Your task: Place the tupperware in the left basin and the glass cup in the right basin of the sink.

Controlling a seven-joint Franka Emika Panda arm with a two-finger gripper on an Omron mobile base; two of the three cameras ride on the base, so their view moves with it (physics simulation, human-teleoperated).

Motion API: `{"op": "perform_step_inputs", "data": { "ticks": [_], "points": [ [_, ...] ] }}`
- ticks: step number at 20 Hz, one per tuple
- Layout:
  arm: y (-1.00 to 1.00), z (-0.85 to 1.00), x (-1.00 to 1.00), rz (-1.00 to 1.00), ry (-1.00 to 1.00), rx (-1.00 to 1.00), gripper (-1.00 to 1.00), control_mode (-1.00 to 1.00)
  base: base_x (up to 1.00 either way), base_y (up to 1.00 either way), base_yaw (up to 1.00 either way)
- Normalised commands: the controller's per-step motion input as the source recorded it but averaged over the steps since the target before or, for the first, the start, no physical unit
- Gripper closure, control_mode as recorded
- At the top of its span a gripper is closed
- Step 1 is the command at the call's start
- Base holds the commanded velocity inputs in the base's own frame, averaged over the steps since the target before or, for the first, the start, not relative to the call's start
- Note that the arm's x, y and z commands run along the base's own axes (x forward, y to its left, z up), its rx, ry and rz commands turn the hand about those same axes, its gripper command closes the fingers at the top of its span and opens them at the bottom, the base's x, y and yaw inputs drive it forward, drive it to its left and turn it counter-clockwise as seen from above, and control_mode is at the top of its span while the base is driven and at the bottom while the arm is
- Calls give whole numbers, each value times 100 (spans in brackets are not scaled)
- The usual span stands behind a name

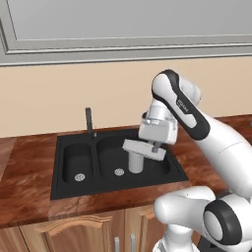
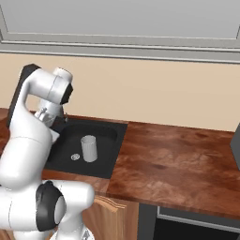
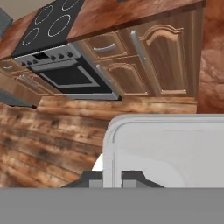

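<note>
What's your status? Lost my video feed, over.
Gripper shut on tupperware, held above right basin. Glass cup upright in right basin. Left basin unobstructed.

Glass cup (image 1: pixel 136 161) is a plain pale tumbler standing upright in the wider right basin (image 1: pixel 162 170), drain at its 9 o'clock. Flat pale tupperware (image 1: pixel 143 149) hangs tilted off to the side of it. Narrow left basin (image 1: pixel 75 158) sits in the black sink (image 1: pixel 59 189).
</note>
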Motion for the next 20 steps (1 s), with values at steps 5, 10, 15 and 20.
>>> {"op": "perform_step_inputs", "data": {
  "ticks": [5, 10, 15, 20],
  "points": [
    [39, -7, -9, 0, 4, 3, 100, -100, 0, 0, 0],
    [36, -5, -8, -4, -2, 0, 100, -100, 0, 0, 0],
    [32, -1, -13, -8, -11, 0, 100, -100, 0, 0, 0],
    [34, -3, -10, -7, -15, 0, 100, -100, 0, 0, 0]
  ]
}}
